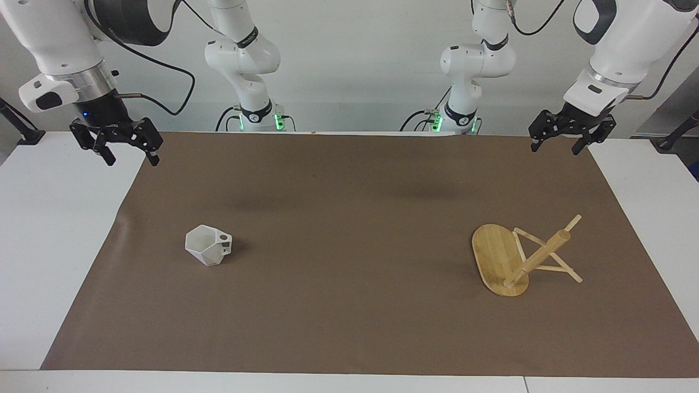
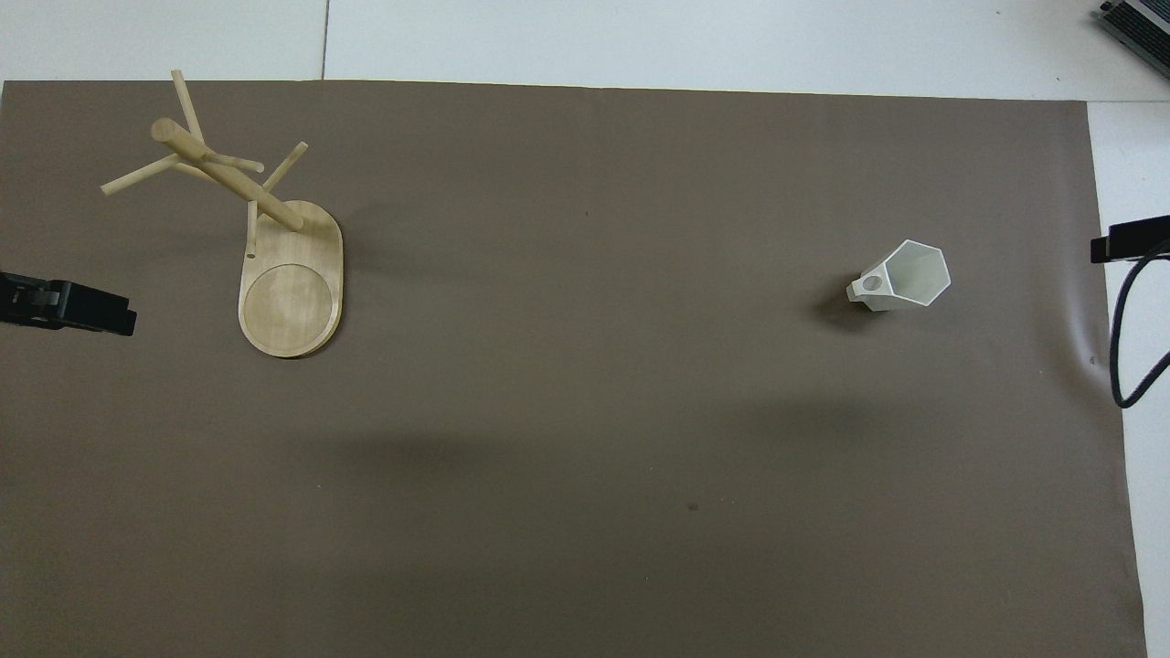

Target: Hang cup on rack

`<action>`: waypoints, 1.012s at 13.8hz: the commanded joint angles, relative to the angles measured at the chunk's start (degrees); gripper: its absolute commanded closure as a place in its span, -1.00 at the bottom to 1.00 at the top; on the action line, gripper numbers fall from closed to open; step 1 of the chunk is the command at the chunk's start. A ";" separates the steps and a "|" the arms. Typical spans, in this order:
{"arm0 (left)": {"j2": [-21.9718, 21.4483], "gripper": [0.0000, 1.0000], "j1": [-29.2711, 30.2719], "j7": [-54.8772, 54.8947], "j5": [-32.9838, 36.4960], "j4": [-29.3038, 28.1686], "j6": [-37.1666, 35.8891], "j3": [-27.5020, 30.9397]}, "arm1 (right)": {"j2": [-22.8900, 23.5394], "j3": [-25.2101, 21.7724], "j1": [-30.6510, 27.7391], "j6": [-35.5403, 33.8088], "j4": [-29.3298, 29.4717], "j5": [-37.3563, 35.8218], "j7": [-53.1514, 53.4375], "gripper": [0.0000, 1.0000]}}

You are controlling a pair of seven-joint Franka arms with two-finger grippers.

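Observation:
The white faceted cup (image 1: 207, 245) (image 2: 900, 279) stands mouth up on the brown mat, toward the right arm's end of the table, its holed handle pointing toward the table's middle. The bamboo rack (image 1: 499, 262) (image 2: 292, 274) stands on its oval base toward the left arm's end, post and thin pegs bare. My right gripper (image 1: 132, 158) hangs open and holds nothing over the mat's side edge, well away from the cup. Over the opposite side edge, my left gripper (image 1: 555, 147) is also open with nothing in it, well apart from the rack.
The brown mat (image 1: 349, 218) covers most of the white table (image 1: 49, 245). A black cable (image 2: 1129, 338) loops down at the right arm's end. Between cup and rack lies bare mat.

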 commanded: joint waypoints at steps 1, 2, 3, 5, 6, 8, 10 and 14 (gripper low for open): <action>-1.26 -1.00 0.29 -0.21 0.91 -1.32 -0.16 -0.14 | -1.69 0.37 -0.23 0.76 -2.10 -1.19 1.14 -1.00; -1.26 -1.00 0.29 -0.21 0.91 -1.32 -0.16 -0.14 | -1.69 0.37 -0.24 0.67 -2.10 -1.10 1.06 -1.00; -1.26 -1.00 0.29 -0.21 0.91 -1.32 -0.16 -0.14 | -1.69 0.37 -0.15 0.58 -2.10 -1.19 1.06 -1.00; -1.26 -1.00 0.29 -0.21 0.91 -1.32 -0.16 -0.14 | -1.69 0.37 -0.24 -0.11 -2.10 -1.19 0.71 -1.00; -1.35 -1.00 0.29 -0.21 0.91 -1.32 -0.16 -0.14 | -1.69 0.46 -0.24 -0.56 -2.10 -1.19 0.36 -1.00; -1.26 -1.00 0.29 -0.21 0.91 -1.32 -0.25 -0.14 | -1.95 0.55 -0.24 -0.65 -2.71 -1.19 0.26 -1.00; -1.35 -1.00 0.29 -0.21 0.91 -1.32 -0.16 -0.14 | -3.44 0.55 -0.24 1.36 -6.65 -1.19 0.35 -1.00; -1.26 -1.00 0.29 -0.30 0.91 -1.32 -0.25 -0.14 | -2.22 0.73 -0.24 9.52 -10.53 -1.19 0.35 -1.00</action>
